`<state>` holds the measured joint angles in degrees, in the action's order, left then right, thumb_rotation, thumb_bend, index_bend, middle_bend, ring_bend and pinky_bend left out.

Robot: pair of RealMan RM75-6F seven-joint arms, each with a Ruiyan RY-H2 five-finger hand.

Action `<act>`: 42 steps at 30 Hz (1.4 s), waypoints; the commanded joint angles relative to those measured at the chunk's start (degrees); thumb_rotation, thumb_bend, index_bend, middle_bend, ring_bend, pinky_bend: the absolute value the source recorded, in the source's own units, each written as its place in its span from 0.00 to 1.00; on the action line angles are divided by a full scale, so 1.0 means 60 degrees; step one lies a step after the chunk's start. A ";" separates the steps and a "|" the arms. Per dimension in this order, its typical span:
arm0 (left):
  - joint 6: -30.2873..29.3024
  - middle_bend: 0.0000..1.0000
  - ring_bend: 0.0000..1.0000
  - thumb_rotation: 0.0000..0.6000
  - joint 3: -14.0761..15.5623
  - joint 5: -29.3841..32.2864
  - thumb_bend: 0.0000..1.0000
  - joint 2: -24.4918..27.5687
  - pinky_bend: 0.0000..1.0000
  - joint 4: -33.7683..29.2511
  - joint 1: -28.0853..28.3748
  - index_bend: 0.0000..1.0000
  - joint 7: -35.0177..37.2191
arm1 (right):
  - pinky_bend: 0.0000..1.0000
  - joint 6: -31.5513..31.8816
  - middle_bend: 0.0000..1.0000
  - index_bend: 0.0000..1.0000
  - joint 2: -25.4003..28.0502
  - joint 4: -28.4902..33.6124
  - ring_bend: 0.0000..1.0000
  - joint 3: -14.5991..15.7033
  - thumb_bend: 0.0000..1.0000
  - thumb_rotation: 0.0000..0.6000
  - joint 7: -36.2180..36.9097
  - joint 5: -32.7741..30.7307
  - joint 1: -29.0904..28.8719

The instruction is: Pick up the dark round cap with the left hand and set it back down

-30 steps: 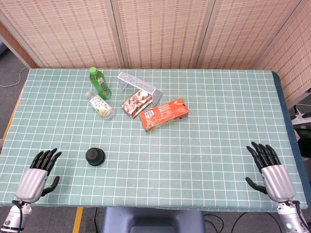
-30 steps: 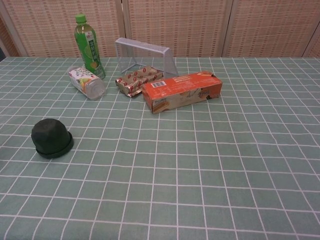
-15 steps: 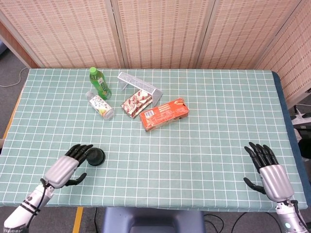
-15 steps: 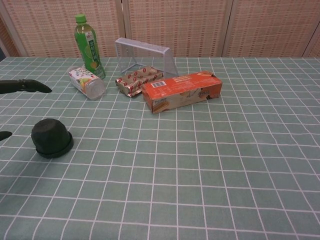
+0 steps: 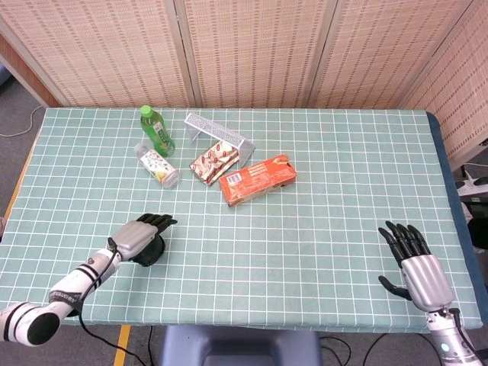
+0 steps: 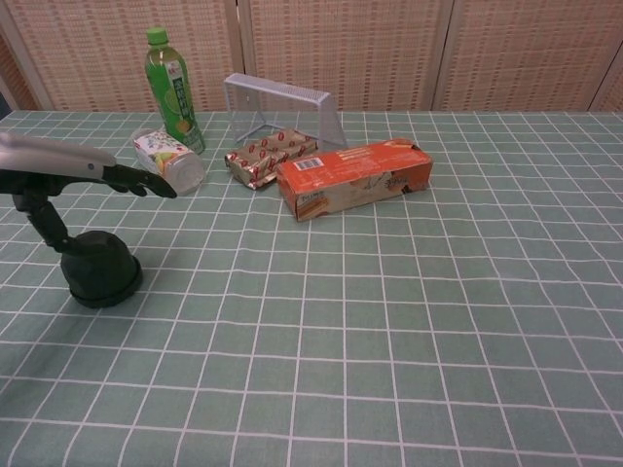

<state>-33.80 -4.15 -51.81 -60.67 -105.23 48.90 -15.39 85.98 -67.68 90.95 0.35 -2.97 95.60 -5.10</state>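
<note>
The dark round cap (image 5: pixel 151 255) (image 6: pixel 101 272) sits on the green checked tablecloth near the front left. My left hand (image 5: pixel 142 233) (image 6: pixel 68 168) hovers right over it. Its fingers stretch out flat above the cap and point to the right. The thumb (image 6: pixel 41 222) reaches down to the cap's left side. The cap stands on the cloth and nothing grips it. Much of it is hidden under the hand in the head view. My right hand (image 5: pixel 415 263) rests open, fingers spread, near the front right corner; the chest view does not show it.
At the back left stand a green bottle (image 5: pixel 156 131) (image 6: pixel 172 92) and a small bottle lying down (image 5: pixel 158 167) (image 6: pixel 168 161). Beside them are a clear plastic stand (image 5: pixel 217 131) (image 6: pixel 282 107), a snack packet (image 5: pixel 214 163) (image 6: pixel 273 156) and an orange box (image 5: pixel 258 179) (image 6: pixel 353 178).
My left hand has moved right from the table's front left edge to a spot over the cap. The cap stayed where it was. The right hand barely shifted.
</note>
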 commanded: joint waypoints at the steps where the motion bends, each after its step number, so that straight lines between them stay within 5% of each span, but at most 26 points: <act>1: 0.0150 0.00 0.00 1.00 0.0580 0.1511 0.38 -0.0546 0.02 0.0558 0.1056 0.00 -0.1002 | 0.00 0.0042 0.00 0.00 -0.0007 -0.0023 0.00 -0.0013 0.12 1.00 0.0049 0.0023 -0.0006; 8: 0.0360 0.00 0.00 1.00 0.1850 0.4038 0.37 -0.0676 0.02 0.0708 0.2635 0.00 -0.1865 | 0.00 0.0129 0.00 0.00 0.0024 -0.0042 0.00 -0.0030 0.12 1.00 0.0215 0.0040 -0.0008; 17: -0.0074 0.00 0.00 1.00 0.3059 0.5965 0.37 -0.1028 0.02 0.0513 0.4122 0.00 -0.2714 | 0.00 0.0131 0.00 0.00 0.0047 -0.0046 0.00 -0.0021 0.12 1.00 0.0277 0.0039 -0.0024; 33: -0.0118 0.00 0.00 1.00 0.3932 0.6839 0.35 -0.1583 0.09 0.0828 0.5030 0.00 -0.2694 | 0.00 0.0133 0.00 0.00 0.0027 -0.0029 0.00 -0.0015 0.12 1.00 0.0260 0.0010 -0.0031; 42: -0.0624 0.24 0.16 1.00 0.4346 0.6979 0.35 -0.1943 0.31 0.0924 0.5180 0.27 -0.2944 | 0.00 0.0183 0.00 0.00 0.0033 -0.0020 0.00 -0.0030 0.12 1.00 0.0311 -0.0007 -0.0019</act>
<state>-37.36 21.79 -10.11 -72.16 -99.74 79.83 -32.88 87.07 -67.48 90.82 0.17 -1.11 95.55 -5.21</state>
